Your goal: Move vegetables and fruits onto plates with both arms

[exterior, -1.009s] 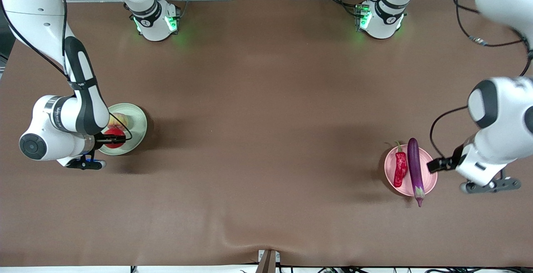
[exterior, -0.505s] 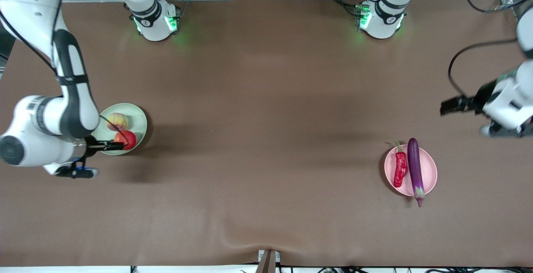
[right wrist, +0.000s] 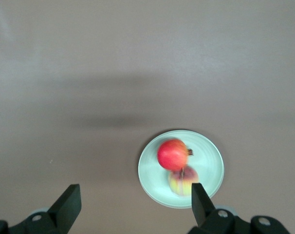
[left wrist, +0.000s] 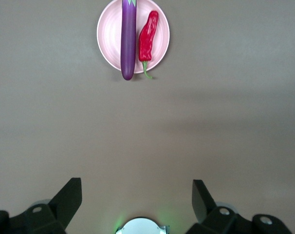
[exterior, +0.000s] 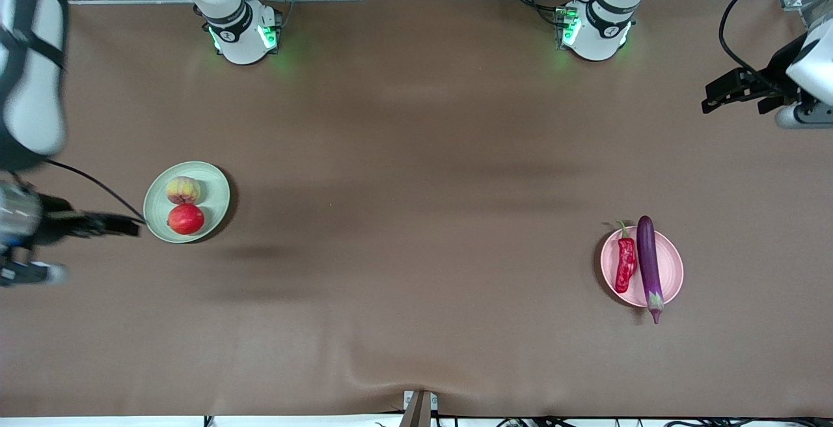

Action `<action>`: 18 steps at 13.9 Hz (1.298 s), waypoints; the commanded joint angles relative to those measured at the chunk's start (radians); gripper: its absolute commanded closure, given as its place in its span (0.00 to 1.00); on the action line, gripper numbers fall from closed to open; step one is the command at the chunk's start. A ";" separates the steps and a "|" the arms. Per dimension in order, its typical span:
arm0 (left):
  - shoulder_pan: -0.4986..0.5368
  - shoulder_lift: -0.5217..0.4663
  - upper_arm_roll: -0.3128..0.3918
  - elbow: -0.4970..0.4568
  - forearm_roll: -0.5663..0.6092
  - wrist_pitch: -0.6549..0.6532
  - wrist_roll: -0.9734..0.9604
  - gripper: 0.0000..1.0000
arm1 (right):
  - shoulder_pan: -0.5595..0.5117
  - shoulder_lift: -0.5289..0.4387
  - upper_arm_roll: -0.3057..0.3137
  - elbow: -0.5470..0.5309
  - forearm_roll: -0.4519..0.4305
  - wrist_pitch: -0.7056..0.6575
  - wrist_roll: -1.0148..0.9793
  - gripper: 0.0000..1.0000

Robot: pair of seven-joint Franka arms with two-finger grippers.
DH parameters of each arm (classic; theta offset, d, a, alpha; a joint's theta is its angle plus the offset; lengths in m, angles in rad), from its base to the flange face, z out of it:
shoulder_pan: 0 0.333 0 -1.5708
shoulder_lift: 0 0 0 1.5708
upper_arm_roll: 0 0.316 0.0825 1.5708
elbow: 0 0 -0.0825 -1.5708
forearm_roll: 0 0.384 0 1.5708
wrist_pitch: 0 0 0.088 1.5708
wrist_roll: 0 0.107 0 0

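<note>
Brown tabletop (exterior: 416, 232) with two plates well apart. Toward the right arm's end, close to that edge: pale green plate (exterior: 187, 202) carrying peach (exterior: 183, 189) and red pomegranate-like fruit (exterior: 186, 219), touching or nearly so, the red one nearer the front camera. Same plate (right wrist: 181, 168) in the right wrist view, red fruit (right wrist: 173, 154) and peach (right wrist: 183, 181) side by side on it.

Toward the left arm's end: pale pink plate (exterior: 671, 269) carrying red chili pepper (exterior: 625, 263) and purple eggplant (exterior: 648, 264), lying parallel, just beside each other. Eggplant's stem end overhanging the rim on the side toward the front camera; chili's green stem pointing toward the robots' bases. Same plate (left wrist: 108, 34) in the left wrist view, eggplant (left wrist: 128, 39) and chili (left wrist: 148, 36) across it.

Right claw (exterior: 120, 225) raised over the tabletop just beside the green plate, at the right arm's edge, fingers spread wide, holding nothing. Left claw (exterior: 722, 95) up over the tabletop near the left arm's edge, well apart from the pink plate, fingers spread wide, empty.
</note>
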 commanded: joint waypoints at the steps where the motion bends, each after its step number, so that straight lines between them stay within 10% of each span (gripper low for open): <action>1: 0.003 0.001 -0.006 0.056 -0.010 0.002 0.015 0.00 | -0.020 -0.081 0.016 0.033 0.003 -0.095 -0.014 0.00; 9: -0.062 0.029 -0.003 0.126 0.058 -0.124 -0.004 0.00 | -0.018 -0.362 0.036 -0.140 -0.088 -0.212 -0.006 0.00; 18: -0.019 0.067 -0.006 0.126 0.012 -0.064 -0.037 0.00 | -0.043 -0.546 0.082 -0.456 -0.108 -0.014 -0.003 0.00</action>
